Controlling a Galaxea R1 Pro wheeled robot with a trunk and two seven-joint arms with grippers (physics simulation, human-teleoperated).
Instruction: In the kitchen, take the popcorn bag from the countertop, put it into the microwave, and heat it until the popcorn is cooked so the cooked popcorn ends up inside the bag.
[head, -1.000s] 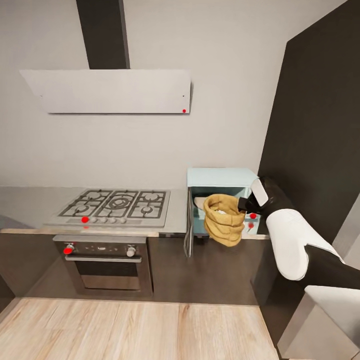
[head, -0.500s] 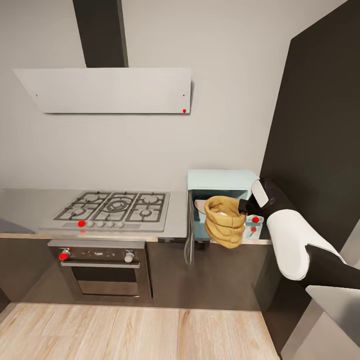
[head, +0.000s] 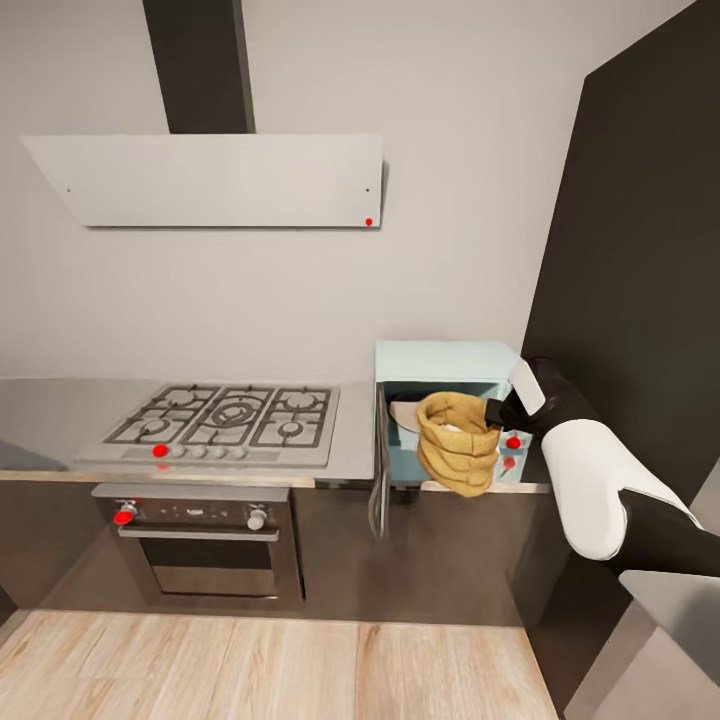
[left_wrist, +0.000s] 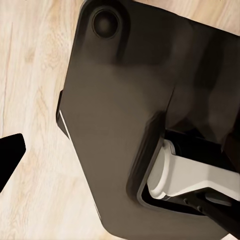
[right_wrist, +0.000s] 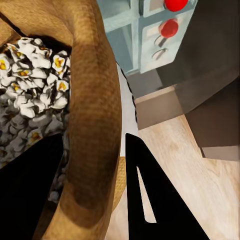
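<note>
popcorn bag: mustard sack held in the air right at the mouth of the open microwave, off the worktop, its lower part hanging just past the worktop's front edge
right gripper: clamped on the bag's rolled rim; in the right wrist view one finger sits outside the rim, the other dark finger inside the bag
left gripper: cannot tell if wide or narrow; left wrist view gives one dark fingertip over wood floor and the robot's dark base
microwave door: swung open toward the hob, cavity clear to enter
progress: bag is picked up and brought to the opening; judged left to do are setting it inside, closing the door, starting the heating
head view extra: whole layout, bag against the cavity, range hood, oven
right wrist view extra: white popped kernels already visible inside the bag, plus red knobs on the panel up close
</note>
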